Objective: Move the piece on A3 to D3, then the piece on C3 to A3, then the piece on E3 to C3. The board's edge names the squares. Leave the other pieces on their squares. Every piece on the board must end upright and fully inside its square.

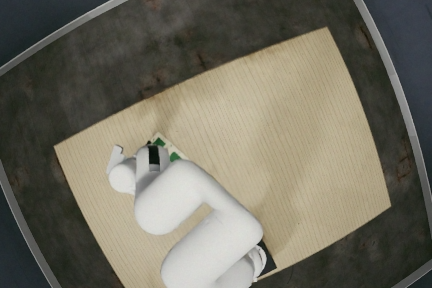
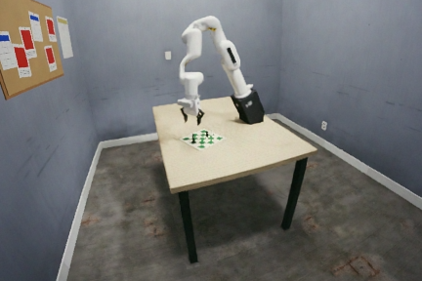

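Observation:
A small green-and-white chessboard (image 2: 202, 139) lies on the wooden table, near its left side in the room view. Several small dark pieces (image 2: 199, 137) stand on it; they are too small to tell their squares. My gripper (image 2: 192, 118) hangs open and empty above the board's far left edge, clear of the pieces. In the overhead view the white arm (image 1: 190, 209) covers nearly all of the board; only a green-and-white corner (image 1: 167, 148) shows beside the wrist.
The arm's black base (image 2: 247, 106) stands at the table's far right corner. The table (image 2: 230, 142) has dark legs and stands in a grey room with a corkboard (image 2: 26, 38) on the left wall.

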Available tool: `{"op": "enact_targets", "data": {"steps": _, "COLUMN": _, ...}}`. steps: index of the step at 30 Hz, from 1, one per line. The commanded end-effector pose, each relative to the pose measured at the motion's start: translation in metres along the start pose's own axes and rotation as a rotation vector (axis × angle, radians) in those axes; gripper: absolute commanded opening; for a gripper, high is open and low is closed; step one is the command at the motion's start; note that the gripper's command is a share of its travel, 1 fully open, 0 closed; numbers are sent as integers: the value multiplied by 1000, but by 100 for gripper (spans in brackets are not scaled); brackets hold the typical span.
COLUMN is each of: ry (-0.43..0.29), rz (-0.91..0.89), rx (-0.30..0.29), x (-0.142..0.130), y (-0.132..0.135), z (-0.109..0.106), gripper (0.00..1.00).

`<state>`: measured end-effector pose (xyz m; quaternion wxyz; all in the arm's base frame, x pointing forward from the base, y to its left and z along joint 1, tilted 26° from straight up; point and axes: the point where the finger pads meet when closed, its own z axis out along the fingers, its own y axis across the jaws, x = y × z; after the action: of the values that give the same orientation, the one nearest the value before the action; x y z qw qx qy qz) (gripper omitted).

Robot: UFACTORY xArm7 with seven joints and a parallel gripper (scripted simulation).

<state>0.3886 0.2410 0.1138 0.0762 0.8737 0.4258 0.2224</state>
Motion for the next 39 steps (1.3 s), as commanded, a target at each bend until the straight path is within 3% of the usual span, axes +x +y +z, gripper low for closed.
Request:
{"op": "enact_targets", "data": {"steps": 1, "ry": -3, "rz": -278, "rx": -29, "x": -25, "y": 7, "z": 5, "gripper": 100}}
{"op": "enact_targets", "data": {"steps": 8, "ry": -29, "rz": -643, "rx": -38, "x": -74, "y": -11, "z": 12, "gripper": 100}}
{"op": "enact_targets", "data": {"steps": 10, "ry": -29, "rz": -643, "rx": -38, "x": -74, "y": -11, "z": 12, "gripper": 100}}
{"op": "enact_targets", "data": {"steps": 11, "ry": -39, "rz": -796, "rx": -33, "x": -81, "y": -16, "z": 12, "gripper": 100}}
{"op": "enact_targets", "data": {"steps": 17, "ry": -42, "rz": -1090, "rx": -14, "x": -116, "y": -46, "z": 12, "gripper": 100}}
{"op": "enact_targets", "data": {"steps": 25, "ry": -26, "rz": -1521, "rx": 8, "x": -129, "y": -59, "z": 11, "gripper": 100}}
{"op": "enact_targets", "data": {"steps": 27, "ry": -26, "rz": -1521, "rx": 8, "x": -129, "y": -59, "z": 11, "gripper": 100}}
{"op": "enact_targets", "data": {"steps": 28, "ry": -12, "rz": -1676, "rx": 6, "x": -129, "y": -59, "z": 11, "gripper": 39}}
{"op": "enact_targets", "data": {"steps": 39, "ry": 67, "rz": -2189, "rx": 5, "x": -129, "y": -59, "z": 11, "gripper": 39}}
